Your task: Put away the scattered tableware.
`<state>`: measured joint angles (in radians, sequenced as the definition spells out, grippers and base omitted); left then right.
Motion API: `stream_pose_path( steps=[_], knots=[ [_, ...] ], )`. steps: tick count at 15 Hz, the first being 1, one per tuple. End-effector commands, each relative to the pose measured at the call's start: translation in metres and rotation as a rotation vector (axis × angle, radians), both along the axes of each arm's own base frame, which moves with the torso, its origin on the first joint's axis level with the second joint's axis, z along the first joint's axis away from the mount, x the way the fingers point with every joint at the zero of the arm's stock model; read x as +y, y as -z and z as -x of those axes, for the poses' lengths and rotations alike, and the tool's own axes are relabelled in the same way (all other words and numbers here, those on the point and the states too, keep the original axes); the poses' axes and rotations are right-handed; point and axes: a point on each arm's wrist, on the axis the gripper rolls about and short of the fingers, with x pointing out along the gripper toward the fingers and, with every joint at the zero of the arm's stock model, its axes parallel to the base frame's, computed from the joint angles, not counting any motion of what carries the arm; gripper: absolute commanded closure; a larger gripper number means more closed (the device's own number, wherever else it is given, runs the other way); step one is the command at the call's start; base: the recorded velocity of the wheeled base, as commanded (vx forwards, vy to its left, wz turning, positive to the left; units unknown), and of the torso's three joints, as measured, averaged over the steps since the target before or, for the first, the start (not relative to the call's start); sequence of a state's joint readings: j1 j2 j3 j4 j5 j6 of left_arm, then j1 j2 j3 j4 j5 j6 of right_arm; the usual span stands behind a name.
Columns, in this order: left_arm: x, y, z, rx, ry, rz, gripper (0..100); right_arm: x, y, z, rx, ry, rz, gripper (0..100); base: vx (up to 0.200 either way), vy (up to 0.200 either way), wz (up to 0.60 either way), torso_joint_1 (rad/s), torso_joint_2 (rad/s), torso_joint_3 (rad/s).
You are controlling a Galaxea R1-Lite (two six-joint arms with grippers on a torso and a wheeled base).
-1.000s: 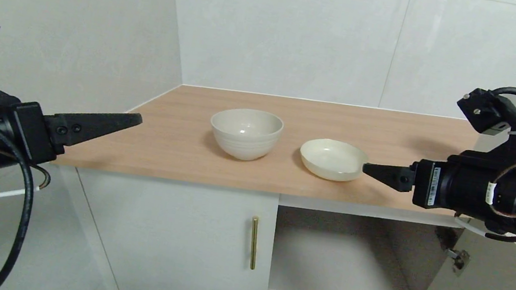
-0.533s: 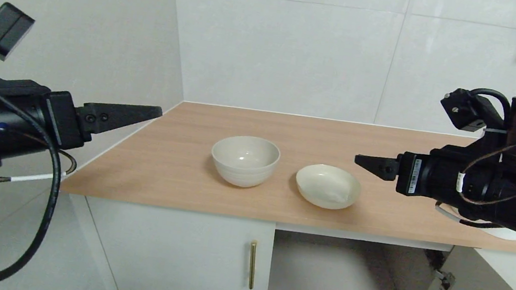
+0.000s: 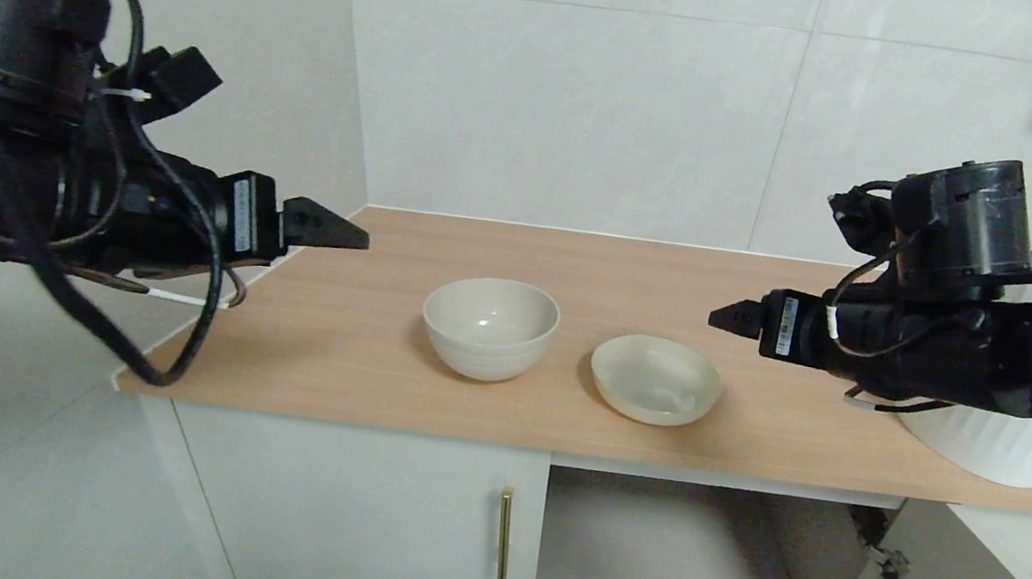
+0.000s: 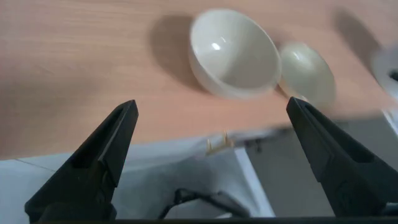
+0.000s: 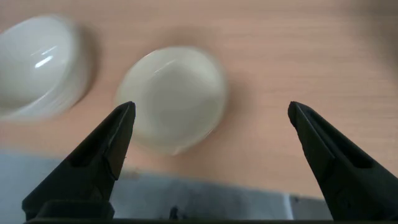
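Two bowls were counted on the desk [image 3: 346,347] in the head view: a deep bowl [image 3: 489,326], with a shallow bowl [image 3: 656,378] just beside it at 3 o'clock. One white ribbed tub [image 3: 994,448] was seen farther toward 3 o'clock, and an open cupboard [image 3: 671,554] below. By the wrist views the left claw [image 3: 354,236] and right claw [image 3: 724,316] were shown released, fingers spread wide.

Deep bowl [image 3: 489,326]: off-white, glossy, faint ridges low on the outer wall, upright, empty, on the wooden counter [image 3: 336,345] toward its front edge. Shallow dish [image 3: 656,379]: cream, small, upright, empty, just beside the deep bowl on its right, not touching it. Ribbed white bowl [image 3: 994,445]: larger, fluted wall, on the counter's far right near the front edge, well apart from the dish, partly hidden.
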<state>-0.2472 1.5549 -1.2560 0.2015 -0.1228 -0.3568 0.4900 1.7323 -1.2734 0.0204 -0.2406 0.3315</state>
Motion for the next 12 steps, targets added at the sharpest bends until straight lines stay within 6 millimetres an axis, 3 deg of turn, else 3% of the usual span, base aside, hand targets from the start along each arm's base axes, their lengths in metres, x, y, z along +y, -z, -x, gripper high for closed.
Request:
stream_pose_path(
  steps=[1, 3, 5, 12],
  knots=[
    [-0.034, 0.024, -0.036, 0.057, -0.054, 0.015, 0, 0.009, 0.013, -0.018, 0.013, 0.033, 0.020, 0, 0.000, 0.000, 0.00, 0.000, 0.00, 0.000],
    [-0.054, 0.047, -0.060, 0.053, -0.150, -0.012, 0, 0.010, 0.016, -0.020, 0.007, 0.042, 0.020, 0, 0.000, 0.000, 0.00, 0.000, 0.00, 0.000],
    [-0.067, 0.065, -0.072, 0.058, -0.164, -0.039, 0, 0.011, 0.018, -0.021, 0.010, 0.042, 0.022, 0, 0.000, 0.000, 0.00, 0.000, 0.00, 0.000],
    [-0.074, 0.091, -0.088, 0.095, -0.162, -0.062, 0, 0.011, 0.020, -0.022, 0.018, 0.043, 0.024, 0, 0.000, 0.000, 0.00, 0.000, 0.00, 0.000]
  ],
)
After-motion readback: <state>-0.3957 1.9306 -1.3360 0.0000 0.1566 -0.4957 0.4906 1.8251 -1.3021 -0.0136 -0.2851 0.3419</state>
